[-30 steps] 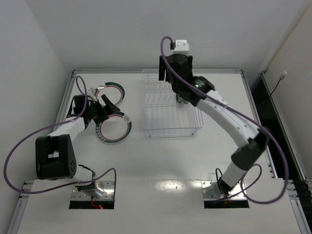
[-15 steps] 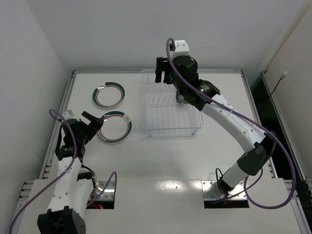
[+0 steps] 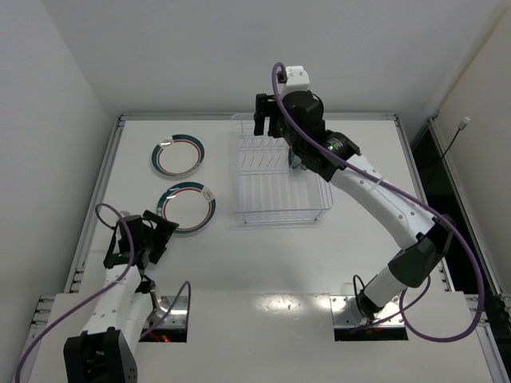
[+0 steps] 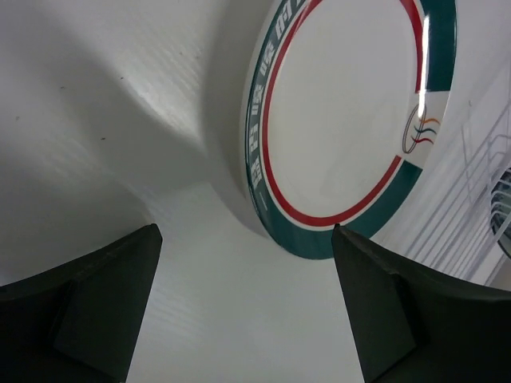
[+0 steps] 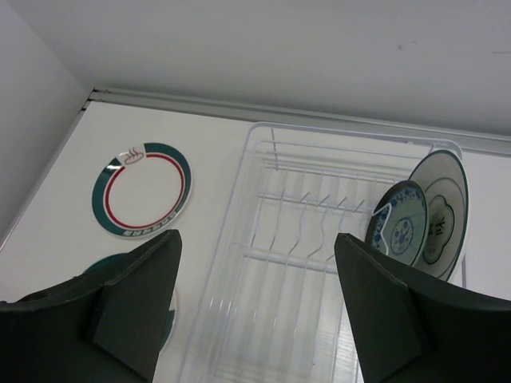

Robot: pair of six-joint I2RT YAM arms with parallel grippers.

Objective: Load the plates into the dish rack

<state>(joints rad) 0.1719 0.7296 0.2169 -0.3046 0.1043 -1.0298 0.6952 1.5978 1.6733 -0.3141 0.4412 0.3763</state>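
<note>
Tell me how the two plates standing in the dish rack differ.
The patterned plate is smaller than the grey-white plate. The patterned plate carries blue-teal decoration all over; the grey-white plate is pale with a dark drawing in its middle. Seen from the right wrist, the patterned plate partly covers the grey-white plate. Both stand on edge at one end of the dish rack.

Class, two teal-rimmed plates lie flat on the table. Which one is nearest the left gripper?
The near plate, right beside the left gripper toward the arms' bases; the far plate lies farther back.
</note>
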